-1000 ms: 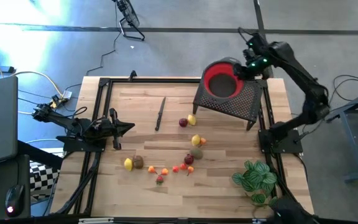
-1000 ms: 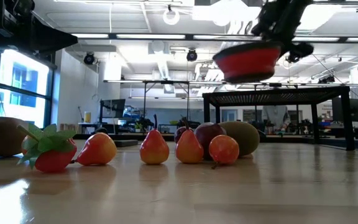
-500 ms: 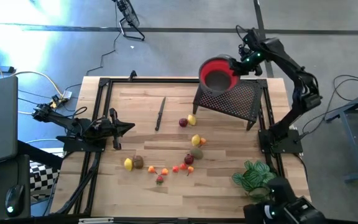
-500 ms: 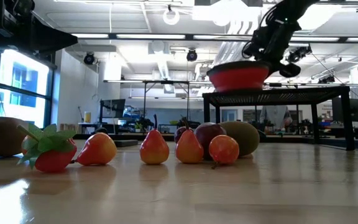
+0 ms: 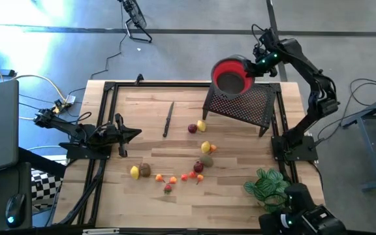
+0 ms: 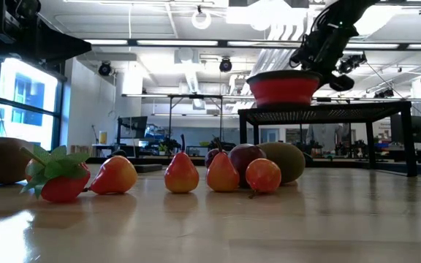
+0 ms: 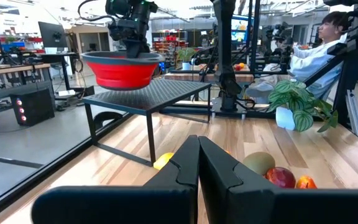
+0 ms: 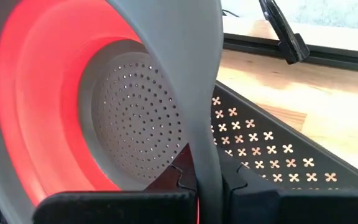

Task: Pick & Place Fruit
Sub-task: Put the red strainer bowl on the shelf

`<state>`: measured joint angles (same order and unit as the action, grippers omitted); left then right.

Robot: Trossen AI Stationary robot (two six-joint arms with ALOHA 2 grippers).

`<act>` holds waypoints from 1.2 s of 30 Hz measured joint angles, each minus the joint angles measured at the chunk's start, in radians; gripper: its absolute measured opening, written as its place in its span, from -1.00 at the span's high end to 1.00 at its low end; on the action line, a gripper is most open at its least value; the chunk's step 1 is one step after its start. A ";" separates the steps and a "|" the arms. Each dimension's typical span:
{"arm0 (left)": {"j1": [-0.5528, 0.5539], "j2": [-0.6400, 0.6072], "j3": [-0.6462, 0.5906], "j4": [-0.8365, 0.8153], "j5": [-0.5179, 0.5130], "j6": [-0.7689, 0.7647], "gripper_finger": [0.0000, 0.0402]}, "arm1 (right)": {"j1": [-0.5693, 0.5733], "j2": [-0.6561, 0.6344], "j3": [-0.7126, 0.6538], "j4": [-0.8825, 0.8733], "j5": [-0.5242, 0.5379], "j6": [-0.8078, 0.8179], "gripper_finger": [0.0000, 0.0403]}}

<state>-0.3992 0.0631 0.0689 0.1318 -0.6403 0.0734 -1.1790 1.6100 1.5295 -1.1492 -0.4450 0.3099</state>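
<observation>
The right gripper is clamped on the rim of the red bowl and holds it over the far left part of the black perforated stand. In the right wrist view the two fingers are pressed on the grey rim, one on each side, with almost no gap between them. Compared with half a second ago, the bowl has moved a little to the right and sits more level; in the low view it is now just above the top of the stand, and it is not clear whether it touches it. One second ago the bowl was higher and more tilted.

The left gripper rests at the left side of the table, with its fingers closed together and holding nothing, as the left wrist view shows. It has not moved.

The fruit lies on the wooden table as before, well apart from the bowl. A red piece and a yellow piece are just in front of the stand, a few more are near the middle, and a curved row goes to the left up to a yellow piece beside a brown piece. The knife and the green plant also stay in their places.
</observation>
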 joint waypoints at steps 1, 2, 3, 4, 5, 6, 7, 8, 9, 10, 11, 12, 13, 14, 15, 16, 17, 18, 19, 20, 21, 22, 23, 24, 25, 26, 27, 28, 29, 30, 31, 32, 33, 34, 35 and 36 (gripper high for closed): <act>0.000 0.000 0.000 0.000 0.000 0.000 1.00 | 0.000 0.000 0.000 0.000 0.000 -0.005 0.98; 0.000 0.000 0.000 0.000 0.000 0.000 1.00 | 0.000 0.000 0.000 0.000 0.000 -0.010 0.98; 0.000 0.000 0.000 0.000 0.000 0.000 1.00 | 0.000 0.000 0.000 -0.001 0.000 -0.014 0.98; 0.000 0.000 0.000 0.000 0.000 0.000 1.00 | 0.000 0.000 0.000 -0.001 0.000 -0.019 0.98; 0.000 0.000 0.000 0.000 0.000 0.000 1.00 | 0.000 0.000 0.000 -0.002 0.000 -0.019 0.98; 0.000 0.000 0.000 0.000 0.000 0.000 1.00 | 0.000 0.000 -0.001 -0.002 0.000 -0.020 0.98; 0.000 0.000 0.000 0.000 0.000 0.000 1.00 | 0.000 0.000 -0.001 -0.002 0.000 -0.020 0.98; 0.000 0.000 0.000 0.000 0.000 0.000 1.00 | 0.000 0.000 -0.002 -0.001 0.000 -0.019 0.98; 0.000 0.000 0.000 0.000 0.000 0.000 1.00 | 0.000 0.000 -0.007 0.000 -0.001 -0.019 0.98; 0.000 0.000 0.000 0.000 0.000 0.000 1.00 | 0.000 0.000 -0.013 -0.002 -0.002 -0.019 0.98; 0.000 0.000 0.000 0.000 0.000 0.000 1.00 | 0.001 0.000 -0.022 -0.003 0.000 -0.019 0.98; 0.000 0.000 0.000 0.000 0.000 0.000 1.00 | 0.001 0.000 -0.032 -0.003 0.000 -0.019 0.98; 0.000 0.000 0.000 0.000 0.000 0.000 1.00 | 0.001 0.000 -0.044 -0.003 0.000 -0.019 0.98; 0.000 0.000 0.000 0.000 0.000 0.000 1.00 | 0.001 0.000 -0.056 -0.003 0.000 -0.019 0.98; 0.000 0.000 0.000 0.000 0.000 0.000 1.00 | 0.001 0.000 -0.068 0.000 0.000 -0.020 0.98; 0.000 0.000 0.000 0.000 0.000 0.000 1.00 | 0.001 0.000 -0.079 0.005 -0.002 -0.022 0.98; 0.000 0.000 0.000 0.000 0.000 0.000 1.00 | 0.001 0.000 -0.087 0.012 -0.007 -0.023 0.98; 0.000 0.000 0.000 0.000 0.000 0.000 1.00 | 0.000 -0.002 -0.094 0.017 -0.009 -0.023 0.98; 0.000 0.000 0.000 0.000 0.000 0.000 1.00 | 0.000 -0.003 -0.099 0.021 -0.009 -0.023 0.98; 0.000 0.000 0.000 0.000 0.000 0.000 1.00 | 0.000 -0.003 -0.101 0.024 -0.009 -0.023 0.98; 0.000 0.000 0.000 0.000 0.000 0.000 1.00 | 0.000 -0.003 -0.101 0.025 -0.009 -0.023 0.98; 0.000 0.000 0.000 0.000 0.000 0.000 1.00 | 0.000 -0.003 -0.101 0.028 -0.009 -0.023 0.98; 0.000 0.000 0.000 0.000 0.000 0.000 1.00 | 0.000 -0.003 -0.102 0.030 -0.011 -0.023 0.98; 0.000 0.000 0.000 0.000 0.000 0.000 1.00 | 0.000 -0.003 -0.102 0.034 -0.011 -0.023 0.98; 0.000 0.000 0.000 0.000 0.000 0.000 1.00 | 0.000 -0.003 -0.102 0.039 -0.009 -0.024 0.98; 0.000 0.000 0.000 0.000 0.000 0.000 1.00 | 0.001 -0.003 -0.103 0.043 -0.008 -0.024 0.98; 0.000 0.000 0.000 0.000 0.000 0.000 1.00 | 0.001 -0.003 -0.103 0.050 -0.008 -0.025 0.97; 0.000 0.000 0.000 0.000 0.000 0.001 1.00 | 0.001 -0.003 -0.104 0.059 -0.007 -0.025 0.96; 0.000 0.000 0.000 0.000 0.000 0.002 1.00 | 0.001 -0.003 -0.104 0.070 -0.003 -0.024 0.94; 0.000 0.000 0.000 0.000 0.000 0.004 1.00 | 0.001 -0.004 -0.104 0.082 0.000 -0.024 0.92; 0.000 0.000 0.000 0.000 0.000 0.005 1.00 | 0.001 -0.006 -0.105 0.092 0.000 -0.024 0.90; 0.000 0.000 0.000 0.000 0.000 0.005 1.00 | 0.001 -0.011 -0.106 0.104 0.001 -0.024 0.88; 0.000 0.000 0.000 0.000 0.000 0.005 1.00 | 0.001 -0.017 -0.106 0.116 0.002 -0.024 0.86; 0.000 0.000 0.000 0.000 0.000 0.005 1.00 | 0.001 -0.025 -0.106 0.131 0.003 -0.025 0.83; 0.000 0.000 0.000 0.000 0.000 0.005 1.00 | 0.001 -0.033 -0.106 0.145 0.003 -0.026 0.80; 0.000 0.000 0.000 0.000 0.000 0.005 1.00 | 0.001 -0.042 -0.106 0.155 0.003 -0.027 0.76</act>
<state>-0.3993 0.0631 0.0689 0.1314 -0.6406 0.0788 -1.1778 1.5684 1.4235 -0.9942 -0.4420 0.2832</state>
